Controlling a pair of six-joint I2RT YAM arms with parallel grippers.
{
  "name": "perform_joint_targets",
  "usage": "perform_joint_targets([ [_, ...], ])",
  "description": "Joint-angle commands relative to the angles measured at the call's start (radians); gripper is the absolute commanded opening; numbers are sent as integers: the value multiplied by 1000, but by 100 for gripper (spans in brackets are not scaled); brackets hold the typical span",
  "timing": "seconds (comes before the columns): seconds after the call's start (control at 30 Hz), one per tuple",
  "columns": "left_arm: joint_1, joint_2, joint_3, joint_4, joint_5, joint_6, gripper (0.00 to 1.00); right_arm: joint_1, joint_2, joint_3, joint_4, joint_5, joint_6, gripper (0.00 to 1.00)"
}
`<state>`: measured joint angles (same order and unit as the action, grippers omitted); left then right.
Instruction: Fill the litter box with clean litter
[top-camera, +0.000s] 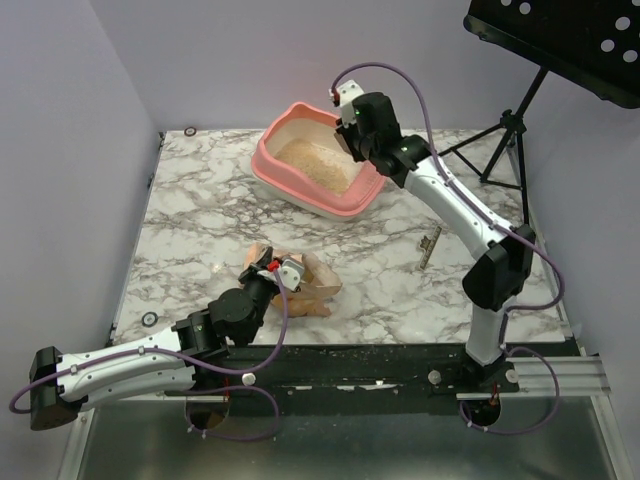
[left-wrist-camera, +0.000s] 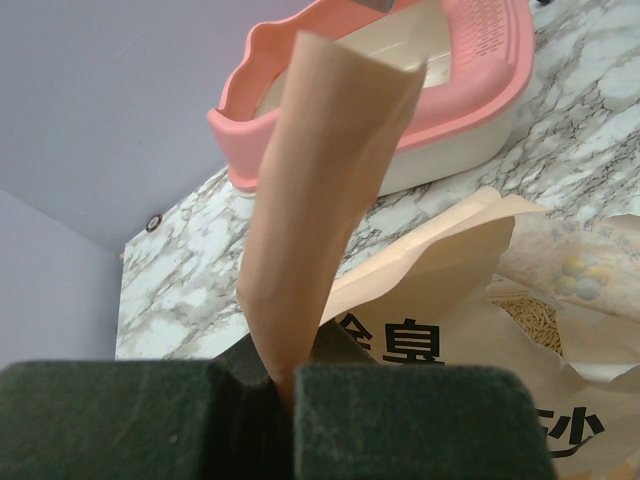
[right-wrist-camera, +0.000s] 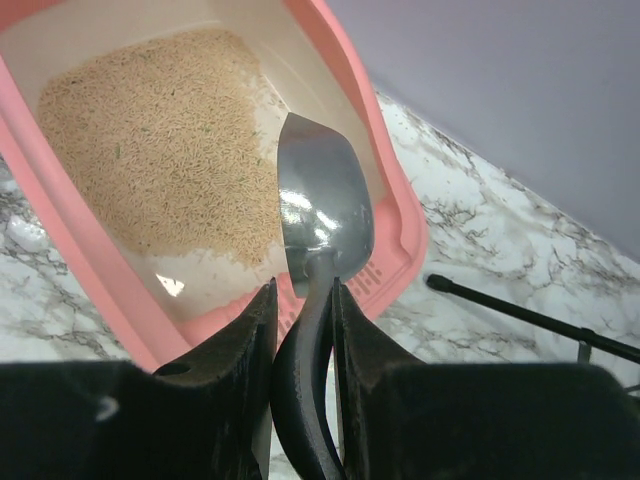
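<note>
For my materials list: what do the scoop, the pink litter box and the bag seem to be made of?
Scoop: likely polished metal; grey bowl with mirror-like highlights.
Litter box: apparently moulded plastic; smooth pink rim, rounded corners.
Bag: looks like matte brown kraft paper; it creases and folds.

The top view is bright and evenly lit by soft overhead light. The arms throw only faint, soft-edged shadows on the marble tabletop (top-camera: 200, 230), and detail there is sharp. In the right wrist view the metal scoop (right-wrist-camera: 325, 210) carries white glare patches, and a small glint sits on the bare floor of the litter box (right-wrist-camera: 170, 285). The right gripper (right-wrist-camera: 303, 300) is black, underexposed and soft. In the left wrist view the left gripper (left-wrist-camera: 285, 385) is likewise dark and blurred. The paper bag (left-wrist-camera: 320, 200) flap near the lens looks soft, while the printing farther off is crisp.
</note>
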<state>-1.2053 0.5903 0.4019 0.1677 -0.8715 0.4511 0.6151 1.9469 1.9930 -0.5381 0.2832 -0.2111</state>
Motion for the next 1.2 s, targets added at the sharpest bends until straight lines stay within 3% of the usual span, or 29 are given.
perform_joint_targets([
  [0.0,9,-27,61,69,-3,-9,0,-2,-198,-95,102,51,18,0],
  [0.23,7,-29,60,67,-1,-9,0,-26,-439,-394,145,263,168,1],
  [0.37,9,-49,60,70,11,-17,0,-89,-627,-616,203,205,343,1],
  [0.6,7,-61,64,58,34,-25,0,-172,-810,-1017,409,73,602,1],
  [0.83,7,-61,64,47,46,-29,0,-172,-826,-1341,694,166,769,1],
  [1.03,7,-52,61,49,40,-28,0,-172,-758,-1438,799,221,820,0],
  [1.17,7,-37,60,55,39,-25,0,-172,-651,-1398,765,215,840,1],
])
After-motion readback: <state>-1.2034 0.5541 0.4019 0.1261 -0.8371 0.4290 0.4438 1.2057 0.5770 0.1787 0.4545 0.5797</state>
